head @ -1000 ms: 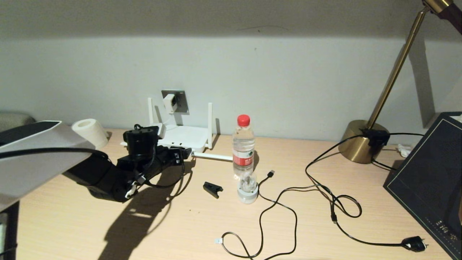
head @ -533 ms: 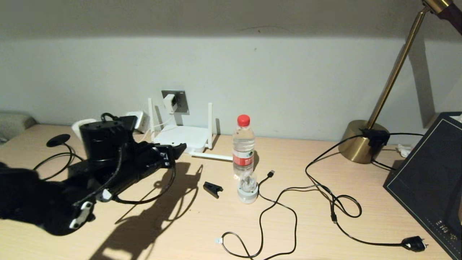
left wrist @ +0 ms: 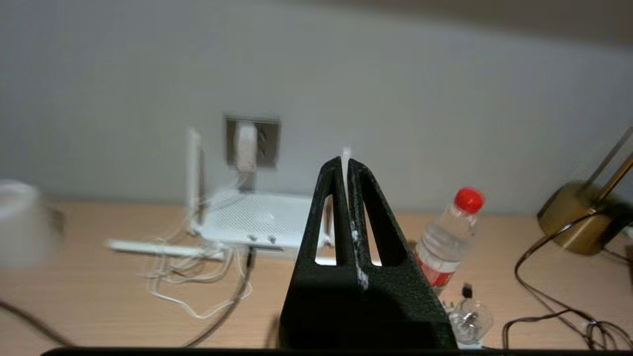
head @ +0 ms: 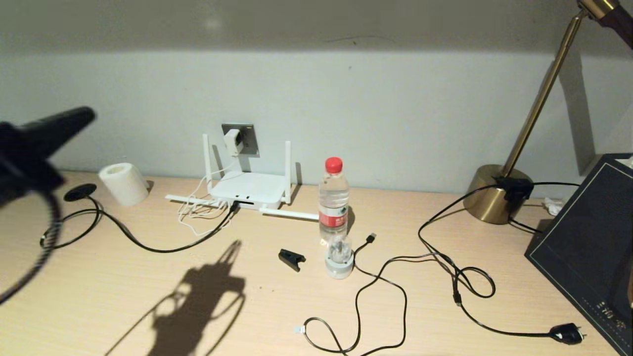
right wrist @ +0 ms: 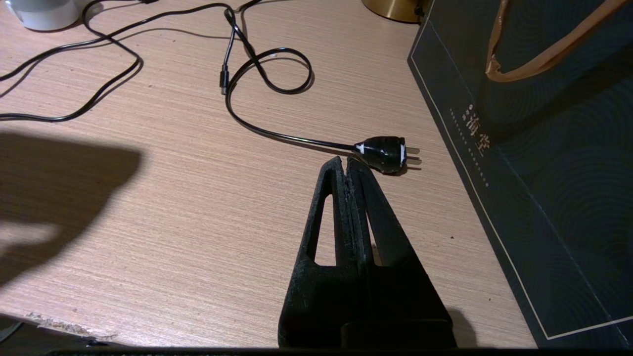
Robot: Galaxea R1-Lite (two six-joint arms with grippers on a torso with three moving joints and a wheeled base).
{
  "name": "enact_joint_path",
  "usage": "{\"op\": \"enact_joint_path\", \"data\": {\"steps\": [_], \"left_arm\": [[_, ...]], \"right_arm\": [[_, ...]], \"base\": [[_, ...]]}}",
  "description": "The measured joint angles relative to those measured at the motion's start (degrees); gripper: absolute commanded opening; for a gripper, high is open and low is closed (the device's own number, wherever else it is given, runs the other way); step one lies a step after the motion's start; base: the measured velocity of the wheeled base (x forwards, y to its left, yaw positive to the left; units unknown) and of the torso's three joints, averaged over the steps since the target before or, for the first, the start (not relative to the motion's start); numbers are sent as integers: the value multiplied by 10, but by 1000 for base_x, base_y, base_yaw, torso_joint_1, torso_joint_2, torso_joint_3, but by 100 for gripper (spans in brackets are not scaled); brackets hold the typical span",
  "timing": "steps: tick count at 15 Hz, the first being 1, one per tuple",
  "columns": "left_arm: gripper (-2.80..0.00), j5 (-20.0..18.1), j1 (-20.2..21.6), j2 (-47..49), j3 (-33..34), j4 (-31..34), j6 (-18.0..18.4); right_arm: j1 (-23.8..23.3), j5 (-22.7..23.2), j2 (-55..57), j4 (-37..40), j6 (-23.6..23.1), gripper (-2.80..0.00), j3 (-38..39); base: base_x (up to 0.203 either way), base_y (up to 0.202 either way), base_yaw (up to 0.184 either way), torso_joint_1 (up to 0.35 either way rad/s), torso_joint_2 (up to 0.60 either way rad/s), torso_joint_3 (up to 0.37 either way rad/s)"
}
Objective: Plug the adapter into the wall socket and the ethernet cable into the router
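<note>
The white adapter [head: 232, 141] sits in the grey wall socket [head: 246, 139], and its thin white cord hangs down to the router [head: 249, 189]. The black ethernet cable [head: 163, 249] ends at the router's front port edge and looks inserted there. It trails left across the table. My left gripper [left wrist: 344, 162] is shut and empty, held high and well back from the router, with the left arm [head: 29, 143] at the far left. Low over the table's right front, my right gripper [right wrist: 346, 163] is shut and empty, beside a black mains plug [right wrist: 386, 154].
A water bottle [head: 333, 200] stands right of the router, with a bulb on a white base [head: 339, 257] and a black clip [head: 291, 259] in front. Loose black cables [head: 395, 277] sprawl mid-table. A brass lamp [head: 494, 195], a dark box [head: 588, 247], a tissue roll [head: 123, 183].
My left arm has pulled back from the router, up and to the left. This uncovered the router, the white cord and the black ethernet cable at the port edge.
</note>
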Motion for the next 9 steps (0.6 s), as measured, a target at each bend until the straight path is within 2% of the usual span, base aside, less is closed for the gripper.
{"op": "enact_joint_path", "data": {"steps": [3, 5, 6, 7, 9], "left_arm": [[-280, -14, 121, -214, 3, 211, 6], [-280, -36, 181, -315, 60, 325, 13], [-280, -54, 201, -351, 123, 369, 32], [-280, -66, 216, -373, 191, 389, 58], [-280, -78, 234, -394, 306, 379, 90]], "right_arm": [[0, 0, 0, 0, -1, -280, 0], [0, -3, 0, 0, 12, -280, 0], [0, -3, 0, 0, 12, -280, 0], [0, -3, 0, -1, 14, -280, 0], [0, -3, 0, -1, 16, -280, 0]], "base": [[0, 0, 0, 0, 0, 0], [0, 0, 0, 0, 0, 0], [0, 0, 0, 0, 0, 0], [0, 0, 0, 0, 0, 0], [0, 0, 0, 0, 0, 0]]}}
